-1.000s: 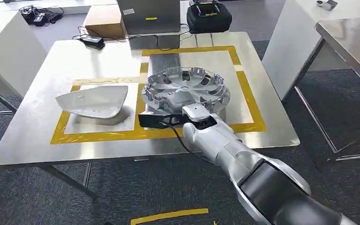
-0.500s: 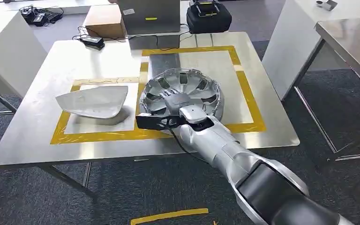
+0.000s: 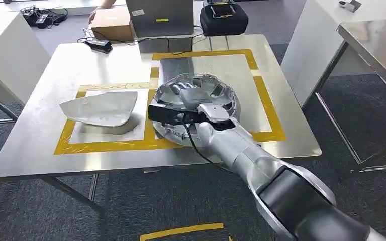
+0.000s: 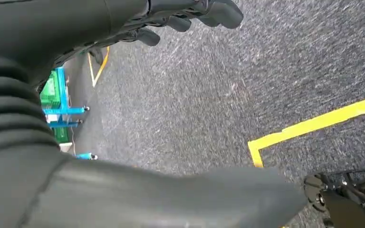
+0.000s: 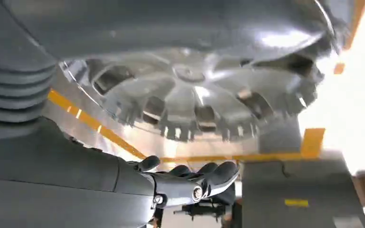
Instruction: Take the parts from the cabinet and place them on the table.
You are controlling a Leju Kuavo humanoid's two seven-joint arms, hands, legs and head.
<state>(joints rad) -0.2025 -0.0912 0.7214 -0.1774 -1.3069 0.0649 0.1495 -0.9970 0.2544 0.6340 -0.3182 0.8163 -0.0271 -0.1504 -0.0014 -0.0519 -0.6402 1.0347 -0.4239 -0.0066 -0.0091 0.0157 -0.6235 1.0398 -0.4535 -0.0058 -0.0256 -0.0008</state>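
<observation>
Within 1 s the right hand [image 3: 191, 96] tipped the hubcap [image 3: 216, 100] flatter onto the table [image 3: 40, 125]; fingers spread, grip can't be told. Placement nearly done.

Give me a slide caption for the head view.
Robot's right hand lays a silver hubcap beside a white mirror cover.

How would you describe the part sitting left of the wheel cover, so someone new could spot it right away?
Start at the steel table marked with yellow tape rectangles. In the smaller taped rectangle, on the robot's left, lies the white mirror shell, alone on its patch. Unlike the round, spoked silver wheel cover beside it under the right hand, it is smooth, plain white and wedge-shaped.
</observation>
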